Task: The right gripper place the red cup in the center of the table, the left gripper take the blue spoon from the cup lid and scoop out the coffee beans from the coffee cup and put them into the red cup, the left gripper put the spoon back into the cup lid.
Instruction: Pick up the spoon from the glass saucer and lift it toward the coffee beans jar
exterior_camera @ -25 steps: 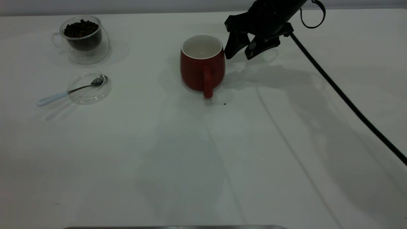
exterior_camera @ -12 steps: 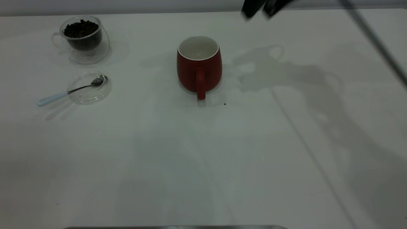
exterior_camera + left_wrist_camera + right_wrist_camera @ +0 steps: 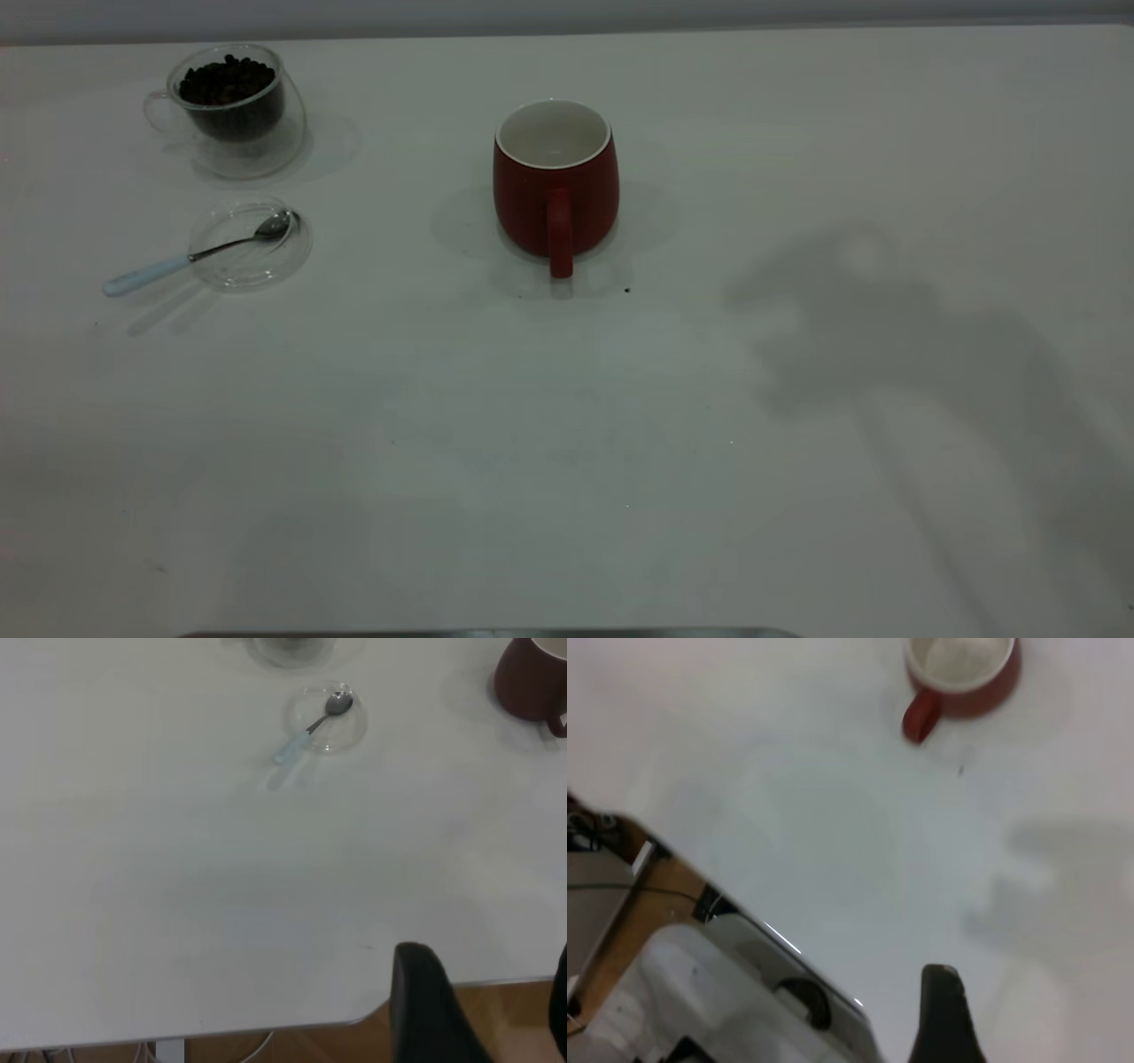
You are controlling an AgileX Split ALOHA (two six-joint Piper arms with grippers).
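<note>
White table [image 3: 567,425] fills all three views, wood floor past its edge in the wrist views; left gripper [image 3: 483,1010] sits over the table's edge, well apart from everything, two black fingers [image 3: 425,1001] spread with a wide gap, holding nothing; right gripper out of the exterior view, only its shadow [image 3: 886,328] on the table's right part; right wrist view shows one black finger [image 3: 943,1014] high above the table, that gripper is spread open; red cup [image 3: 555,182] stands upright near the table's middle toward the far side, handle facing the camera, white inside, apart from both grippers; small dark speck [image 3: 626,289] on the table just beside the handle; cup lid [image 3: 250,244] at far left, flat; blue spoon [image 3: 190,255] lies with its metal bowl inside the lid, pale handle sticking out over the rim onto the table; coffee cup [image 3: 229,106] behind the lid, near the far-left corner, upright, holding the coffee beans [image 3: 226,81].
</note>
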